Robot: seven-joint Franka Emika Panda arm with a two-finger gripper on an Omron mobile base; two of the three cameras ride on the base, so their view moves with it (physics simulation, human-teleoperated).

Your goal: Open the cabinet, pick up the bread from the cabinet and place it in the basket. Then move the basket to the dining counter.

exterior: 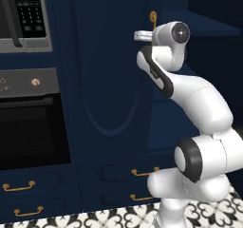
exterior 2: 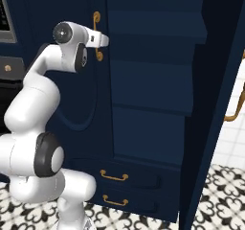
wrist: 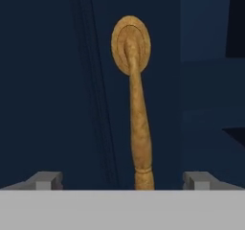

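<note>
Gripper (wrist: 122, 180) at left cabinet (exterior: 102, 80) door, fingers (wrist: 47, 180) spread wide either side of brass handle (wrist: 137, 119), nothing clamped. Handle: smooth golden rod, gently curved, swelling mid-length, round disc mount at top. Door matte navy, arched recessed panel. Right door (exterior 2: 210, 109) swung open, flat navy shelves (exterior 2: 153, 63) stepped inside. Bread, basket: cannot tell where. Below, drawers with short brass pulls (exterior 2: 114, 177). Floor (exterior 2: 225, 195) tiled, black-and-white ornamental pattern. Oven (exterior: 28, 122) glossy black at left.

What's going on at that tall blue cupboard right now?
Gripper open, lined up on left door's brass handle, not gripping. Cabinet: right door swung open, navy shelves showing, left door shut. Nothing in the way.
</note>
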